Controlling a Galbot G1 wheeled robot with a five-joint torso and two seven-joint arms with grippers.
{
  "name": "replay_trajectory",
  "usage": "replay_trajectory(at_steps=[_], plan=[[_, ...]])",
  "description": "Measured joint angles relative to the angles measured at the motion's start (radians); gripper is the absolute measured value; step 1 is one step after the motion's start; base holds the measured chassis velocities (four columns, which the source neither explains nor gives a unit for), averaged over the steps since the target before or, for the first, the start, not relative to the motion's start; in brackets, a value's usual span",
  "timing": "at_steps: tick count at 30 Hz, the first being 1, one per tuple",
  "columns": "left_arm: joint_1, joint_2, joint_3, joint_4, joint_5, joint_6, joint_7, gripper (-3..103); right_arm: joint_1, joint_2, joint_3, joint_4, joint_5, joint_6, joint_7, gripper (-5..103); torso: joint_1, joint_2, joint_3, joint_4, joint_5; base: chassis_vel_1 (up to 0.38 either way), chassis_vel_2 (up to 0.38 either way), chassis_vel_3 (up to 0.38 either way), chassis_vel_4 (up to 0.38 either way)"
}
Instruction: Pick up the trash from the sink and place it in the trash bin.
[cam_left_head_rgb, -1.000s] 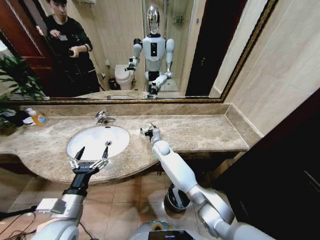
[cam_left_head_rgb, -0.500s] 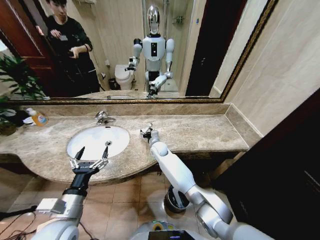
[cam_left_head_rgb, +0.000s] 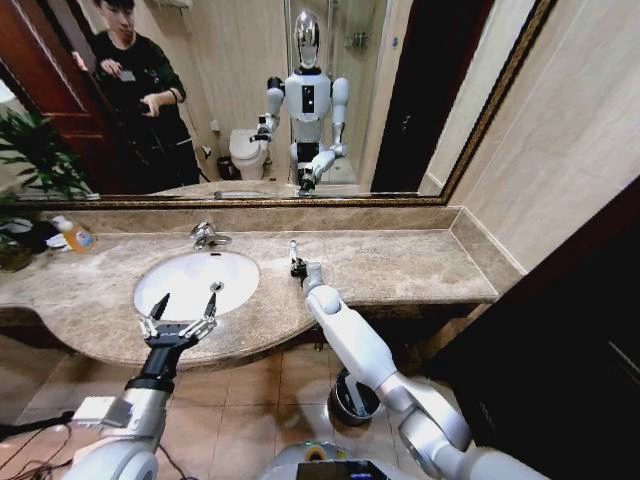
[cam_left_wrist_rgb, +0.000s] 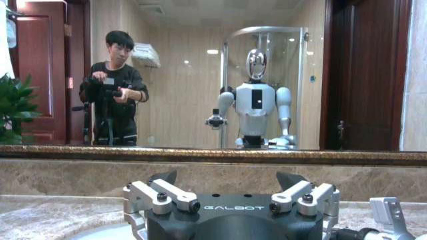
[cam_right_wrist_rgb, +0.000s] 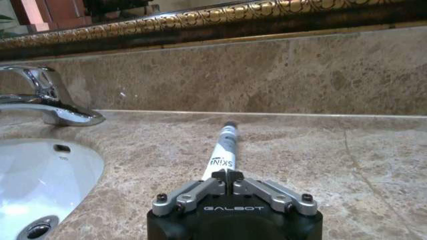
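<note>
Your right gripper has closed since a second ago: its fingers, spread then, now pinch the long white packet, which juts toward the mirror. The wrist has also shifted slightly over the counter.

Readable text: pretty slim pickings here

"GALBOT" was printed in pale letters on the dark body of the left gripper and again on the right gripper. The long white packet pinched in the right gripper's closed fingers had dark lettering that looked like "SKIN", partly cut off by the fingers. The orange-labelled bottle at the counter's back left corner had a label too small to read.
</note>
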Motion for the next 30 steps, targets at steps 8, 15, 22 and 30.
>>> replay_trajectory(at_steps=[8, 15, 22, 30], plan=[[0.000, 0.000, 0.000, 0.000, 0.000, 0.000, 0.000, 100, -0.014, -0.026, -0.007, 0.060, -0.002, 0.004, -0.009, 0, 0.000, 0.000, 0.000, 0.0000, 0.0000, 0.000, 0.000, 0.000, 0.000], [0.000, 0.000, 0.000, 0.000, 0.000, 0.000, 0.000, 100, 0.015, -0.039, -0.006, 0.044, -0.023, 0.037, -0.106, 15, 0.000, 0.000, 0.000, 0.0000, 0.0000, 0.000, 0.000, 0.000, 0.000], [0.000, 0.000, 0.000, 0.000, 0.000, 0.000, 0.000, 100, 0.060, -0.006, 0.000, -0.048, -0.036, 0.063, -0.138, 42, 0.000, 0.000, 0.000, 0.0000, 0.0000, 0.000, 0.000, 0.000, 0.000], [0.000, 0.000, 0.000, 0.000, 0.000, 0.000, 0.000, 100, 0.080, 0.018, 0.008, -0.115, -0.049, 0.070, -0.144, 70, 0.000, 0.000, 0.000, 0.0000, -0.0001, 0.000, 0.000, 0.000, 0.000]])
